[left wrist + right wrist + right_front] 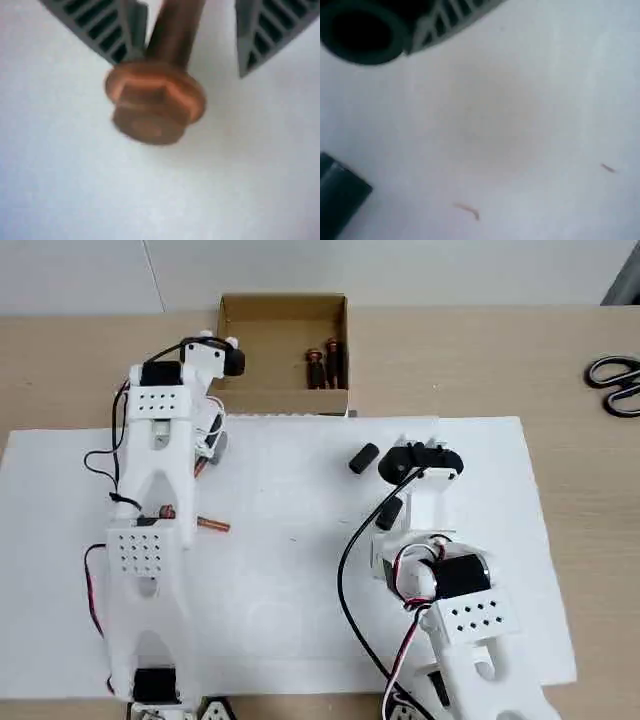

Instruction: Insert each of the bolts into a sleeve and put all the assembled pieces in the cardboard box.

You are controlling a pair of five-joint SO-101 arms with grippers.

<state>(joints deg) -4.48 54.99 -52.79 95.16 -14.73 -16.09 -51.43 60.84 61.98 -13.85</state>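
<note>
Bolt (155,102), copper-coloured, lies on the white foam sheet (300,570) between the spread jaws of the left gripper (189,50). Its shank runs back up the gap and its hex head faces the camera. One jaw seems to touch it and the other stands off, so nothing is clamped. In the high view this sits left of centre, below the cardboard box (232,340) holding two assembled pieces (325,365). A second bolt (213,525) lies loose lower down. The right gripper (405,465) is mid-frame beside a black sleeve (363,458); whether it is grasping anything I cannot tell.
</note>
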